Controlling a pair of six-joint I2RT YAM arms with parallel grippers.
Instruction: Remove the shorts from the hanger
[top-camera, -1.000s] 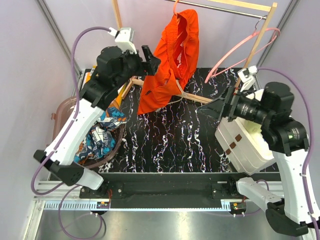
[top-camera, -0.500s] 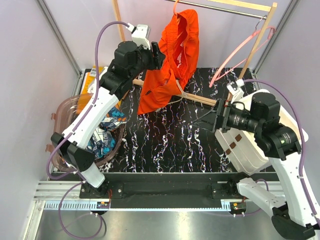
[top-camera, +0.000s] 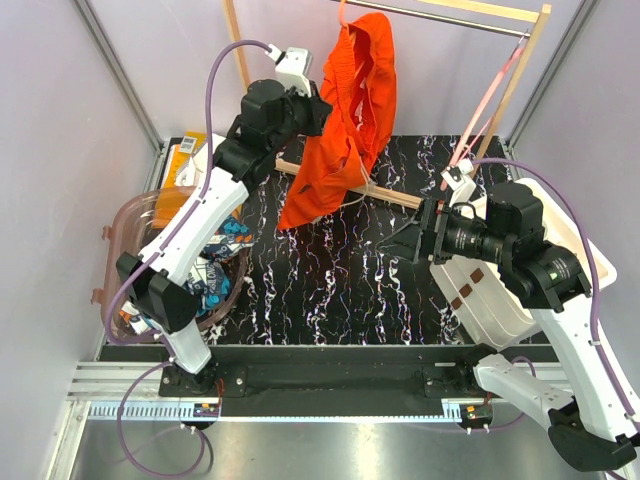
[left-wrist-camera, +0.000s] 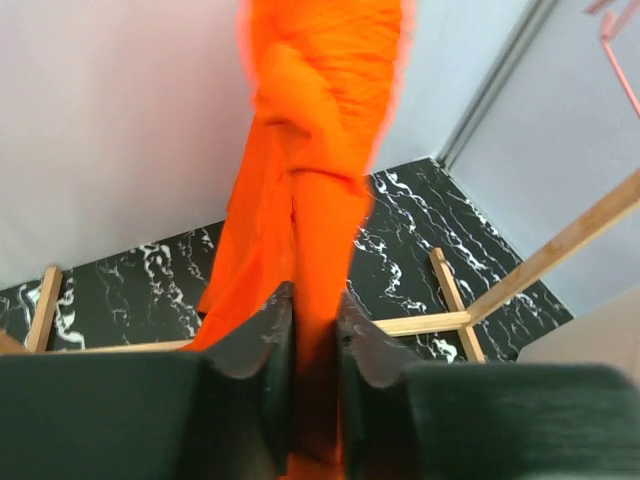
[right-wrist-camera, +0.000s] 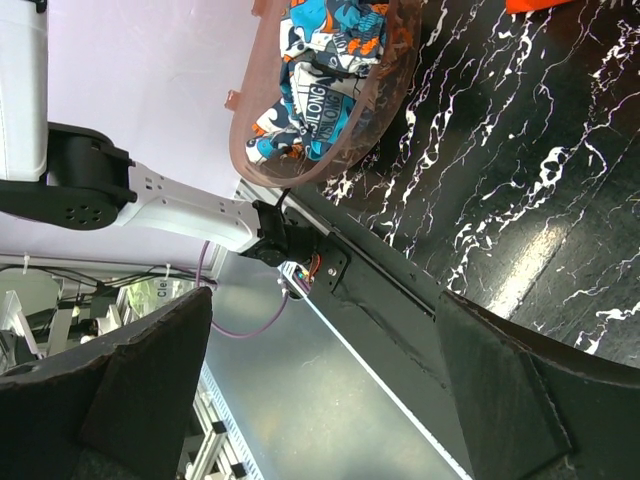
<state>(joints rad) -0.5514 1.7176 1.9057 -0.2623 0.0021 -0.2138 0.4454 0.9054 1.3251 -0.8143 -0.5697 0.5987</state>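
Note:
The plain orange shorts (top-camera: 350, 100) hang from a hanger whose hook (top-camera: 344, 12) catches the rail at the top; the rest of the hanger is hidden in the cloth. My left gripper (top-camera: 318, 112) is raised to their left side. In the left wrist view the left gripper (left-wrist-camera: 315, 305) is shut on a fold of the orange shorts (left-wrist-camera: 320, 150), cloth pinched between both fingers. The patterned shorts (top-camera: 212, 268) lie in the pink basket (top-camera: 125, 215), also in the right wrist view as patterned shorts (right-wrist-camera: 325, 60). My right gripper (top-camera: 402, 243) hovers open and holds nothing (right-wrist-camera: 325, 345).
A bare pink hanger (top-camera: 488, 95) hangs from the metal rail (top-camera: 450, 18) at the right. A wooden rack frame (top-camera: 385, 195) crosses the black marbled table (top-camera: 330, 290). A white bin (top-camera: 495, 295) sits under my right arm.
My left arm sank and reached right to the orange shorts, and its jaws closed on the cloth. My right arm drifted left. The bare pink hanger swung.

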